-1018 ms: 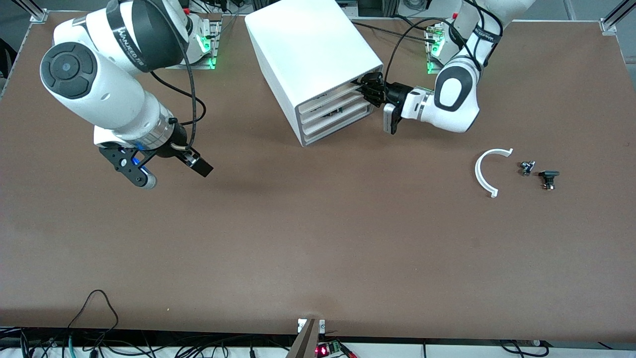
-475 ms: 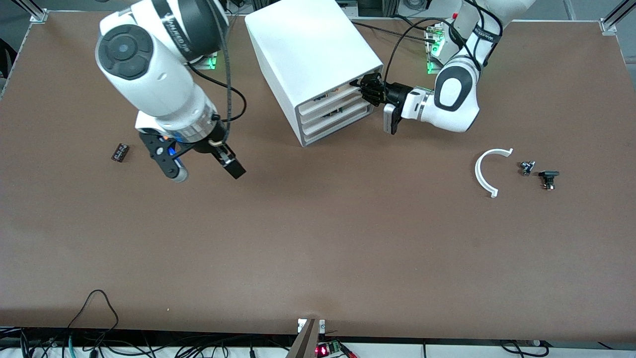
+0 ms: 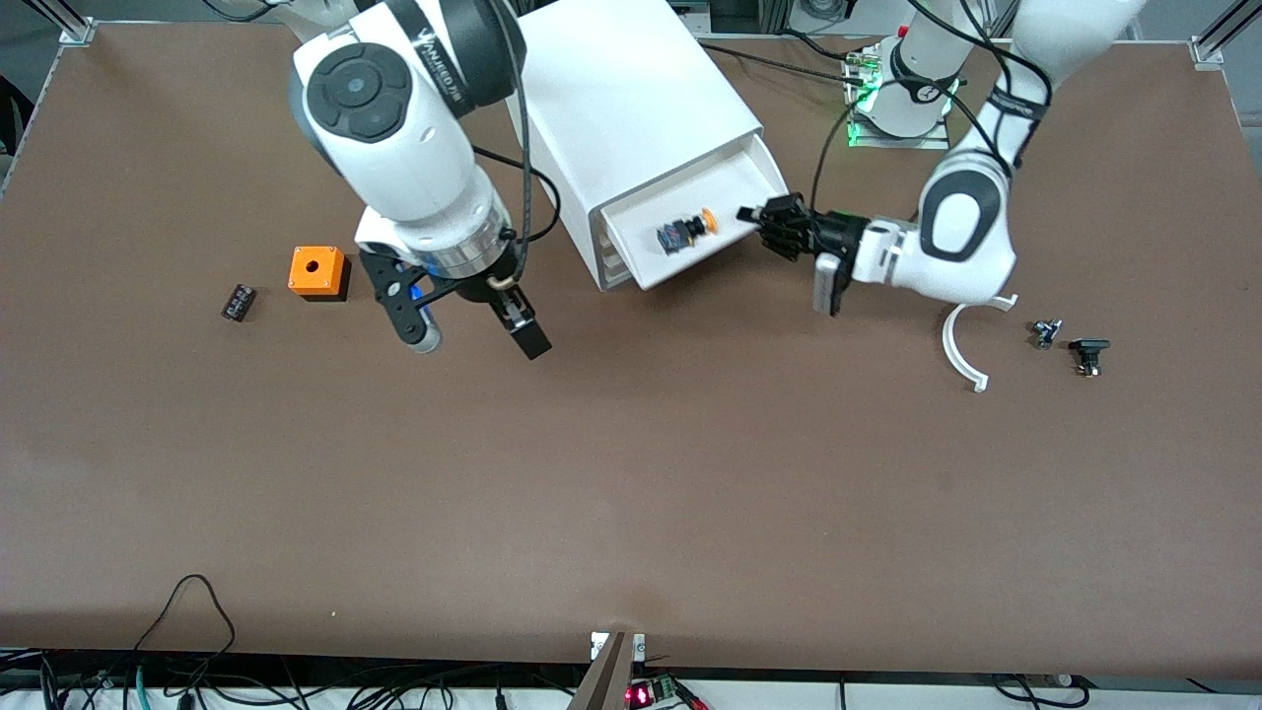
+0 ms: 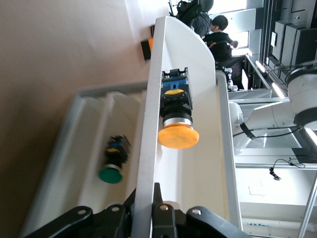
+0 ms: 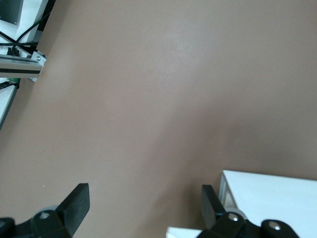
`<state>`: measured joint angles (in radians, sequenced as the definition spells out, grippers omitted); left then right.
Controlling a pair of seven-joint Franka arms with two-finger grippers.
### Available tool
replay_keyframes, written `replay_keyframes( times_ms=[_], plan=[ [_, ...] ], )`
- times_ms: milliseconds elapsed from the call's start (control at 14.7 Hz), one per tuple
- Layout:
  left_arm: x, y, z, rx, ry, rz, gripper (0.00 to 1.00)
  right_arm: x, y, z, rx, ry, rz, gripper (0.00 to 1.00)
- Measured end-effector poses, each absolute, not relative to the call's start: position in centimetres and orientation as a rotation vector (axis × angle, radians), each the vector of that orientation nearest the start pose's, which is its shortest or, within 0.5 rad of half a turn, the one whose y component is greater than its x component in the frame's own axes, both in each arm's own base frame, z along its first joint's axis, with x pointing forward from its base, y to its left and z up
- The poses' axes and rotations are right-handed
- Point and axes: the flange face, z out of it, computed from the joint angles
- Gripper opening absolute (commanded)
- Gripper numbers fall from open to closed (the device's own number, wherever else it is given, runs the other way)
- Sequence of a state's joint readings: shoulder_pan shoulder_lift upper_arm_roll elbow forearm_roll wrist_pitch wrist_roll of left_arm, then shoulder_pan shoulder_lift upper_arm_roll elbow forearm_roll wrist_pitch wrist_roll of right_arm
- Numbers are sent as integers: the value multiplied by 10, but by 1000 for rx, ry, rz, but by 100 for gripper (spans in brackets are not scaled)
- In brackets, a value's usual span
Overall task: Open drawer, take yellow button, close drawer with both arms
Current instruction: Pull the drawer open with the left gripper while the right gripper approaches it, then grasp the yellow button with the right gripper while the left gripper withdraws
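Note:
The white cabinet's [image 3: 631, 108] top drawer [image 3: 712, 250] stands pulled out. Inside it lies the button [image 3: 690, 229], orange cap and black body, also plain in the left wrist view as the button [image 4: 177, 130]. My left gripper [image 3: 757, 214] is shut on the drawer's front wall, and the left wrist view shows the left gripper [image 4: 146, 192] pinching that white wall [image 4: 148, 148]. My right gripper [image 3: 473, 338] hangs open over bare table beside the cabinet, toward the right arm's end. Nothing sits between the right gripper's [image 5: 143, 201] fingers.
An orange box [image 3: 316, 271] and a small dark ribbed block [image 3: 238, 302] lie toward the right arm's end. A white curved piece [image 3: 961, 340] and two small dark parts [image 3: 1045, 332] [image 3: 1087, 353] lie toward the left arm's end. A green-capped button [image 4: 110, 171] lies below the open drawer.
My left gripper has drawn the top drawer out, baring the button. The right arm has swung toward the cabinet, uncovering the orange box and the ribbed block.

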<state>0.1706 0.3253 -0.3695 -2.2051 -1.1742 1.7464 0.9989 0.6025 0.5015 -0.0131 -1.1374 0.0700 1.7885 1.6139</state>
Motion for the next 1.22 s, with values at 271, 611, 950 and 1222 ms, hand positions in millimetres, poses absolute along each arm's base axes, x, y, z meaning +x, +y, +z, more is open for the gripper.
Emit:
replay_keyframes(
  times_ms=[271,611,950,1222],
  plan=[
    [506,-162,250,1784,-427,-217,99,571,451,533,-2470,1526,-35,100],
    [510,-158,247,1822,-432,-201,100,544,518,504,-2404,1576,-7,100],
    [515,-157,252,1832,-429,-197,100,512,562,476,-2404,1627,31,100],
    [529,-148,282,1919,-445,-236,100,500,580,440,-2455,1642,46,100]
  ],
)
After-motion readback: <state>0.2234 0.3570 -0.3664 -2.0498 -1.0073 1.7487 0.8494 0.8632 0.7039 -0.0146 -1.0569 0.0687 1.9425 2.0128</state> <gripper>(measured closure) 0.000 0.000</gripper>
